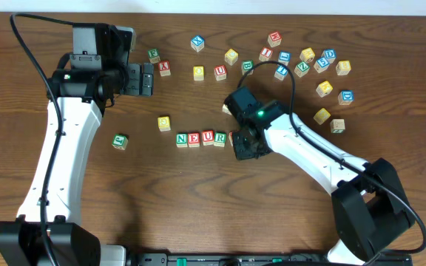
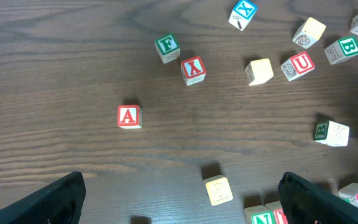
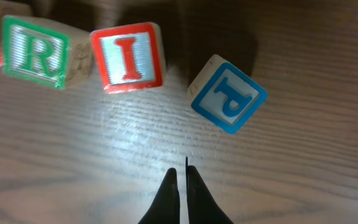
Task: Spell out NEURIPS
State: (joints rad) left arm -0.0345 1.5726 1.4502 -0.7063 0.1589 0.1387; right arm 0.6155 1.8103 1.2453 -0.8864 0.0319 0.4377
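Cubes N (image 1: 182,139), E (image 1: 194,139), U (image 1: 207,137) and R (image 1: 220,137) stand in a row at mid-table. In the right wrist view the green R (image 3: 37,55) and the red I (image 3: 128,56) are side by side. The blue P (image 3: 229,94) lies just right of the I, turned askew and slightly lower. My right gripper (image 3: 182,171) is shut with nothing in it, just in front of the gap between I and P. Its arm hides both in the overhead view. A yellow-faced cube (image 1: 164,123) sits left of the row. My left gripper (image 1: 150,79) hovers open at the back left.
Loose cubes are scattered along the back, from an X (image 1: 197,43) to a cluster at the right (image 1: 324,63). A green-lettered cube (image 1: 120,141) lies alone at the left. Under the left wrist are a red A (image 2: 129,116), a red Y (image 2: 193,70) and a green F (image 2: 166,46).
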